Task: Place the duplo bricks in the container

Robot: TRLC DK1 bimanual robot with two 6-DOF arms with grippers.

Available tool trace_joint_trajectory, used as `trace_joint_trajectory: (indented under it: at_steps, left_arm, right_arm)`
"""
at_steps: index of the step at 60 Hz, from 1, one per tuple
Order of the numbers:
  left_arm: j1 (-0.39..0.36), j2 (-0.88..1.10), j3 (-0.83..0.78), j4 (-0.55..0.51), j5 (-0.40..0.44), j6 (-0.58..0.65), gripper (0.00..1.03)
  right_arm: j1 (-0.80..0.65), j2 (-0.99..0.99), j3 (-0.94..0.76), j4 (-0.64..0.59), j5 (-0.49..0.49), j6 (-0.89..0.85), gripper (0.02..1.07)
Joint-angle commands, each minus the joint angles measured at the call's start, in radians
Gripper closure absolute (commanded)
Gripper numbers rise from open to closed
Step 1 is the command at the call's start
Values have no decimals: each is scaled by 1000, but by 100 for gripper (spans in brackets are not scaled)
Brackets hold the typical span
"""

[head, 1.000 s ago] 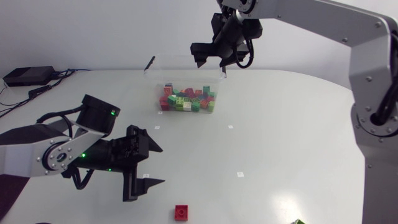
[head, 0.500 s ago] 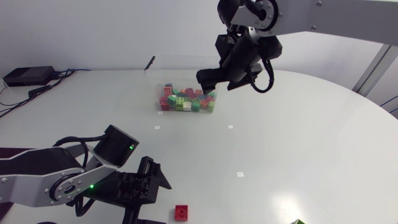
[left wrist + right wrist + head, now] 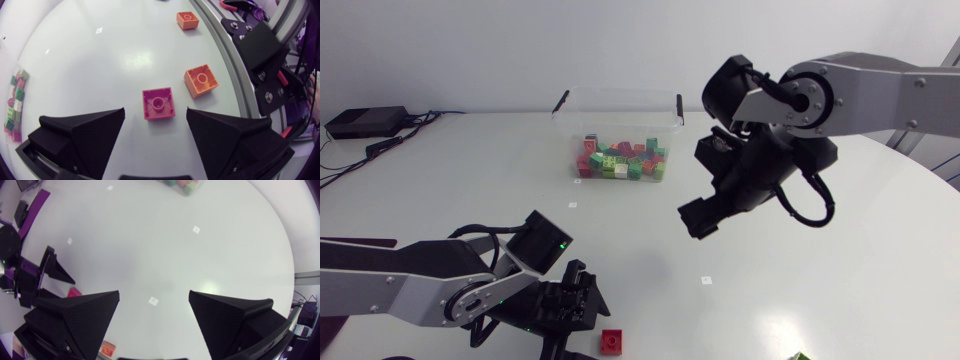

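**Duplo brick (image 3: 158, 103) sat between open left jaws, ungripped**

My left gripper (image 3: 156, 114) stood wide open, its jaws on either side of the red Duplo brick and clear of it. An orange brick (image 3: 201, 80) lay just ahead. From the head camera, the red one sat at bottom centre. My right gripper (image 3: 154, 295) hung wide open and empty, right of centre. The clear container (image 3: 615, 115), at upper centre, held a heap of bricks (image 3: 620, 160).

Clear container (image 3: 620, 115) holds red and green bricks (image 3: 618, 160) — a red brick (image 3: 612, 341) lies stud-down well apart, an orange brick (image 3: 201, 80) near it.
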Motion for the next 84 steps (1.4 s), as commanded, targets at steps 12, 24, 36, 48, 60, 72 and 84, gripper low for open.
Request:
trace_joint_trajectory:
  at_steps: [12,24,36,48,60,72,84]
  left_arm:
    - [-18,36,41,13,4,-40,40]
    - [-38,35,39,11,4,-59,40]
    - [-43,43,48,11,4,-69,65]
    - [-55,53,47,11,4,-79,89]
    - [-54,62,47,9,-5,-80,100]
    - [-40,59,38,3,-24,-74,100]
    - [32,-31,36,-76,-28,-49,100]
  right_arm:
    - [-10,-82,-153,-148,24,-141,7]
    - [24,-120,-302,-203,101,-173,7]
    - [18,-162,-438,-203,136,-207,7]
    - [7,-189,-543,-180,159,-230,8]
    - [-3,-194,-613,-137,165,-248,10]
    - [-10,-194,-650,-102,167,-268,13]
    - [1,-148,-659,-54,165,-283,22]
